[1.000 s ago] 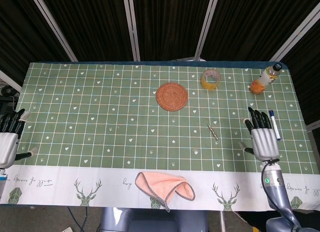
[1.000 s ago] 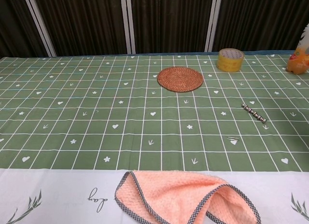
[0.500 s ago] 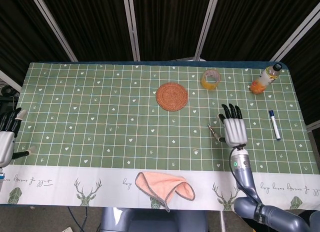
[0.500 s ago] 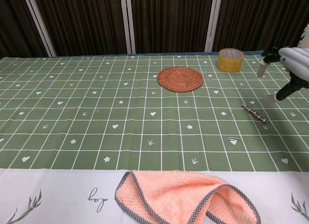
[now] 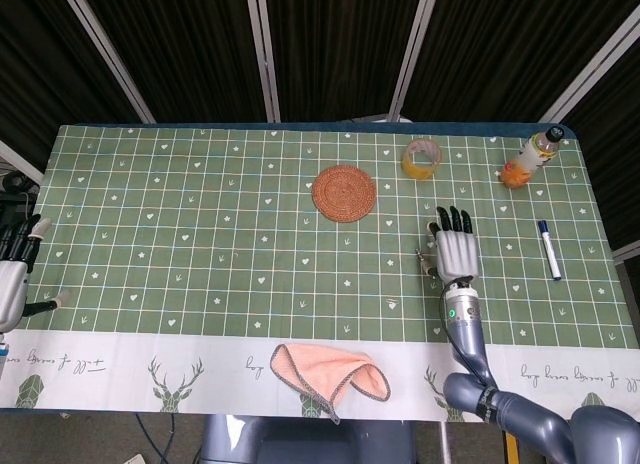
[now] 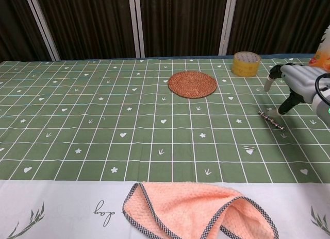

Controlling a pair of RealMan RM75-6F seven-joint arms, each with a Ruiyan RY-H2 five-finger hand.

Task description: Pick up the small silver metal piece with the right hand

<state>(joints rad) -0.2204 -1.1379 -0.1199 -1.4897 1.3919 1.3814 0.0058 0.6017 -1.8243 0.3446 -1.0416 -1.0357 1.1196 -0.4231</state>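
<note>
fingers of my right hand (image 5: 455, 254) are spread apart and hold nothing, palm down over the green checked tablecloth (image 5: 200, 234). the small silver metal piece (image 6: 271, 119) lies flat on the cloth just beside my thumb, not lifted. my left hand (image 5: 12, 279) sits at the table's far left edge, fingers apart and empty. tape roll (image 5: 422, 158) and round woven mat (image 5: 344, 192) lie further back.
</note>
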